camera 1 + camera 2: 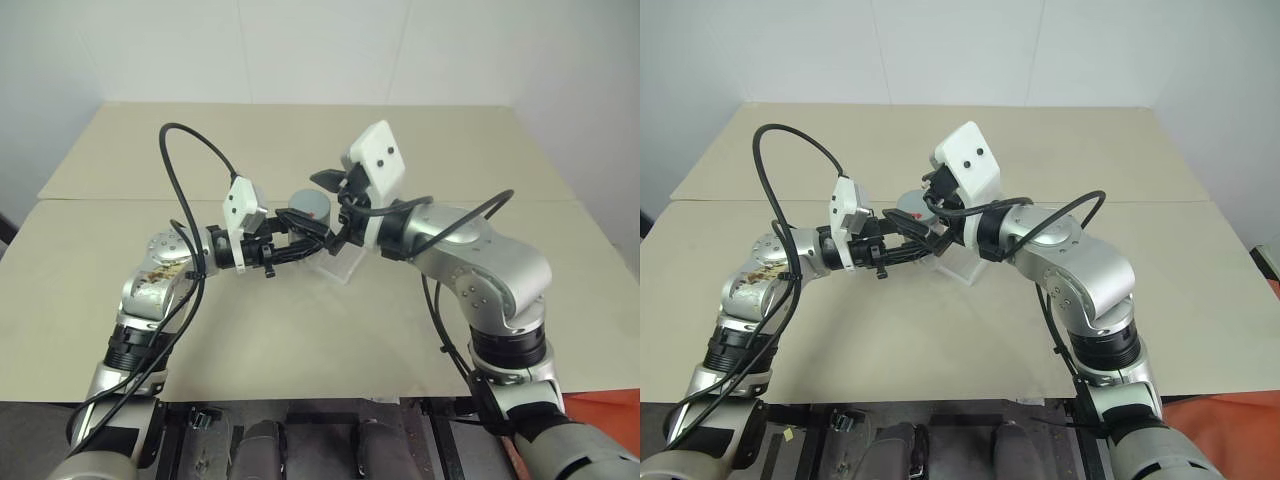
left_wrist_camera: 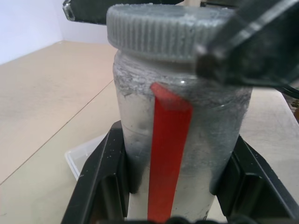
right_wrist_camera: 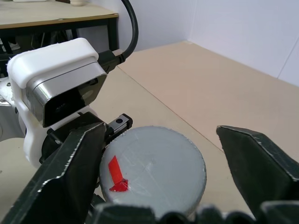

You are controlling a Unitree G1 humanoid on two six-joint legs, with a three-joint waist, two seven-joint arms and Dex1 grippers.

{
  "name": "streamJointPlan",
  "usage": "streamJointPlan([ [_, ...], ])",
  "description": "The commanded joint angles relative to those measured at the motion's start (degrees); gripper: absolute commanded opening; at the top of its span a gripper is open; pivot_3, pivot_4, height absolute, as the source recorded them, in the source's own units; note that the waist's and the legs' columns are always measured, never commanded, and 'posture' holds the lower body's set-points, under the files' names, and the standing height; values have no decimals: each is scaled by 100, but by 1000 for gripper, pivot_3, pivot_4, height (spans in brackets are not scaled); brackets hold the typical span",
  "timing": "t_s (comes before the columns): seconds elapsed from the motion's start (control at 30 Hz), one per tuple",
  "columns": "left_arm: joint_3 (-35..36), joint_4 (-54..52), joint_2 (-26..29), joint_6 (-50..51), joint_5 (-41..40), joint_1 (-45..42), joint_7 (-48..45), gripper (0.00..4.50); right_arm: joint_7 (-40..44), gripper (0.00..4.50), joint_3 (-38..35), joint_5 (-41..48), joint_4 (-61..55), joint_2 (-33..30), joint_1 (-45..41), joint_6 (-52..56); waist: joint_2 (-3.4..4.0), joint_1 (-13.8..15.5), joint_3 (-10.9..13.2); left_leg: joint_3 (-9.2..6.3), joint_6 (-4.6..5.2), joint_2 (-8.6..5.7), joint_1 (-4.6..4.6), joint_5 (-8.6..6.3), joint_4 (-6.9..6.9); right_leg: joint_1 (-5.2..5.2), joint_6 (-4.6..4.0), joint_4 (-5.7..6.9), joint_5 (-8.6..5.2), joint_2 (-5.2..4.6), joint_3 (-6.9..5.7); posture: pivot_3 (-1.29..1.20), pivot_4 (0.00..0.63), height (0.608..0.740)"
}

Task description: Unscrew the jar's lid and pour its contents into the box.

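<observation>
The left gripper (image 1: 300,240) clamps the jar (image 2: 177,140) upright above the tabletop (image 1: 300,330), steadying it for unscrewing. Just beyond sits the box (image 1: 340,265), ready for pouring. The right gripper (image 3: 159,154) straddles the lid (image 3: 154,163), fingers parted, not yet gripping.

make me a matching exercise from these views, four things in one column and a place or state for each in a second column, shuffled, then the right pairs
Things:
1. jar
2. lid
3. box
4. right end effector

Places or states:
A. lying on the table below the two end effectors
B. clamped between the fingers of the left end effector
C. still on the jar, grey, with a small red mark on top
D. fingers spread on either side of the lid, one near its edge, the other apart

Pairs: 1-B, 2-C, 3-A, 4-D
</observation>
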Motion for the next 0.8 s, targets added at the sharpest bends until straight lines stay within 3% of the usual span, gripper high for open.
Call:
streamJointPlan([
  [0.03, 153, -75, 52, -30, -122, -112, -61, 1953, 115, 3170, -50, 17, -203, -51, -7, -163, 0, 0, 0, 0, 0, 0, 0, 0, 0, 0, 0, 0, 0, 0, 0, 0, 150, 740],
  [0.1, 169, -80, 63, 2, -154, -125, -75, 1953, 153, 2753, -39, 5, -197, -59, 19, -169, 0, 0, 0, -1, 0, 0, 0, 0, 0, 0, 0, 0, 0, 0, 0, 0, 150, 740],
  [0.43, 241, 12, 214, 93, -376, -179, -461, 1953, 677, 2753, -22, 9, 17, -252, 27, -439, 0, 0, 0, 0, 0, 0, 0, 0, 0, 0, 0, -2, 0, 0, 0, 0, 150, 740],
  [0.8, 83, 395, 664, 62, -853, -472, -2481, 1953, 3700, 2753, -122, 913, 695, -1032, 15, -1607, 0, 7, 0, 23, 0, 1, 0, 0, 1, 7, 0, -25, 0, 3, -4, 0, 150, 740],
])
